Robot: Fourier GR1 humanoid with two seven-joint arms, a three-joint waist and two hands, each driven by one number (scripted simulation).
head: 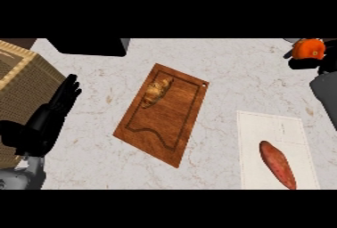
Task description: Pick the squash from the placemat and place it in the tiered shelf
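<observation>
The squash, orange and rounded, is seen at the upper right edge of the head view, off the placemat and above the pale marbled surface. It is enclosed by the right robot hand, whose dark fingers are curled around it from below and from the sides; part of the squash is hidden by them. The grey right forearm is seen along the right edge beneath that hand. The white placemat lies at the lower right, and a long reddish sweet potato is laid on it, slanted. A wooden cutting board is set at an angle in the middle of the surface, just left of the placemat, and a croissant rests near its upper end. The left robot hand is held open at the left side, fingers straight and pointing up, partly in front of a woven basket at the left edge. A dark object is cut off by the upper edge; what it is cannot be told.
</observation>
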